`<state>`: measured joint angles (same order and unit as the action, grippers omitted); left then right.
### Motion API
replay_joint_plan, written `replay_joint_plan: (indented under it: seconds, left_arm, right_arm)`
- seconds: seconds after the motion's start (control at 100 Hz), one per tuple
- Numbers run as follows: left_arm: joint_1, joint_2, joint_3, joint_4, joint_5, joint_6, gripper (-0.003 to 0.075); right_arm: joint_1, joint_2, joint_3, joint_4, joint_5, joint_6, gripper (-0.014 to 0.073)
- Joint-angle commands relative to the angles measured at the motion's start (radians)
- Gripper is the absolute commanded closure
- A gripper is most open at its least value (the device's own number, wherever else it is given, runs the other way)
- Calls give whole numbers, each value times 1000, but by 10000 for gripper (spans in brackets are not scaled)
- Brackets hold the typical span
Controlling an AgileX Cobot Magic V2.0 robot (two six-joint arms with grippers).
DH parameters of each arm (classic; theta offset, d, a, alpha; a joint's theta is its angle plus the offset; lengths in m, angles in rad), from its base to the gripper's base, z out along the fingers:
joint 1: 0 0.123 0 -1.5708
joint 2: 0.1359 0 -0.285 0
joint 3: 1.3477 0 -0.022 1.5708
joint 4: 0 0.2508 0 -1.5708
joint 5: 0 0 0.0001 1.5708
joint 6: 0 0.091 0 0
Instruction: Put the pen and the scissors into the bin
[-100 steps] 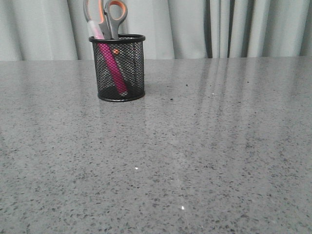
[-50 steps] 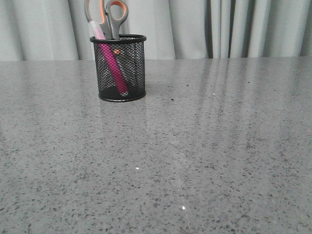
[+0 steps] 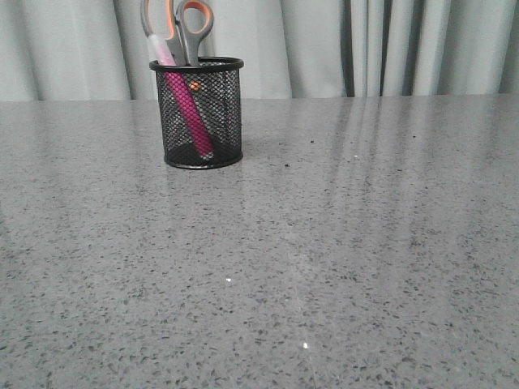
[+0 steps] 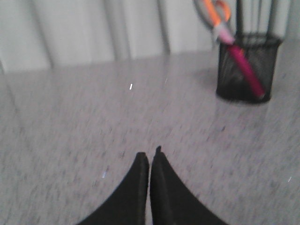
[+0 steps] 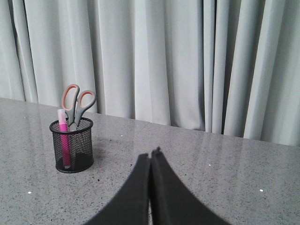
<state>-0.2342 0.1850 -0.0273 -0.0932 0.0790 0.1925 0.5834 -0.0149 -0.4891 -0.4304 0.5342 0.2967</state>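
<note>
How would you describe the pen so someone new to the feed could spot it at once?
Look on the grey speckled table for the black mesh bin standing in front of the pale curtain. Two things stand inside it. The pen is the thick magenta stick leaning across the bin with a pale cap at the rim, unlike the scissors, whose grey and orange handles rise well above it.

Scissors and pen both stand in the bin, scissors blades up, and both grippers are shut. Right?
Not quite. The scissors stand handles up, blades down inside the bin, as the front view shows. The pen is in too, and the left gripper and right gripper are shut.
</note>
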Motion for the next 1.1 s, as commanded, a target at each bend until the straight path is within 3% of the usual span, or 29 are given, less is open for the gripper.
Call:
replay_joint_plan:
  seconds: [0.0,0.17,0.36,0.58,1.09]
  left_arm:
    - [60,-2,-2,118,40,-126,739]
    - [124,-96,74,154,68,-193,739]
    - [153,-222,72,182,214,-193,739]
    - [211,-221,72,155,207,-193,739]
    - [211,-221,72,155,207,-193,739]
  right_arm:
    - [-4,12,-27,-15,-65,-5,662]
    - [-4,12,-27,-15,-65,-5,662]
    - [-4,12,-27,-15,-65,-5,662]
    - [-4,12,-27,-15,-65,-5,662]
    - [-4,12,-27,-15,-65,-5,662]
